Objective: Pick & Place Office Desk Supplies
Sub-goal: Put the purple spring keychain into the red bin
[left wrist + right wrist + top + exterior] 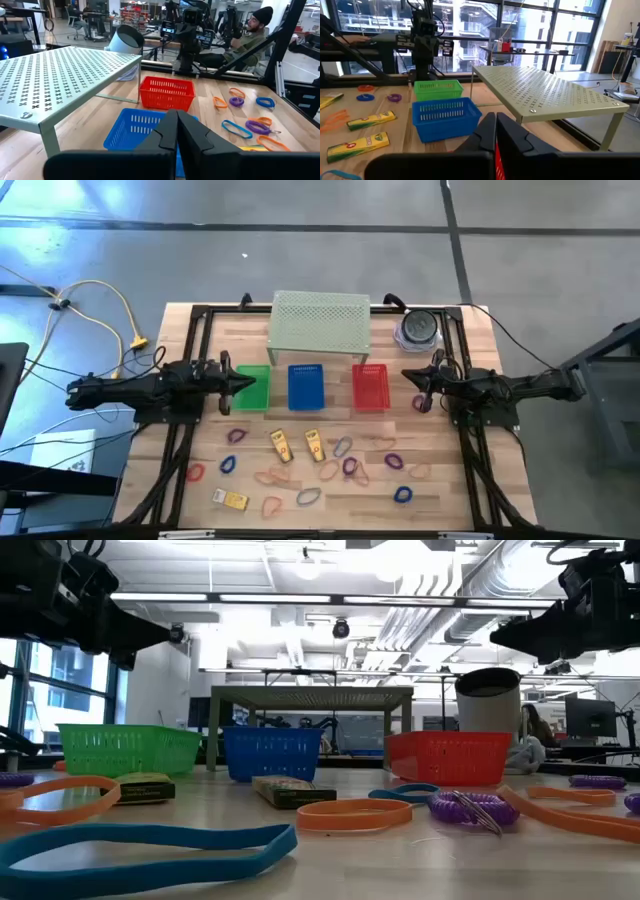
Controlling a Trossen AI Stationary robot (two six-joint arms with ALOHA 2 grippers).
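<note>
On the near half of the table (160,450), rubber bands (341,468) lie flat and scattered. Two yellow packets (297,446) point lengthwise toward the baskets (306,386); a third (231,499) lies crosswise. Left gripper (232,383) & right gripper (416,388) hover w/ jaws closed, empty.

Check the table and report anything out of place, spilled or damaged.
Nothing looks damaged or spilled. Rubber bands and yellow packets lie scattered loose on the table, none in the green, blue or red basket.
</note>
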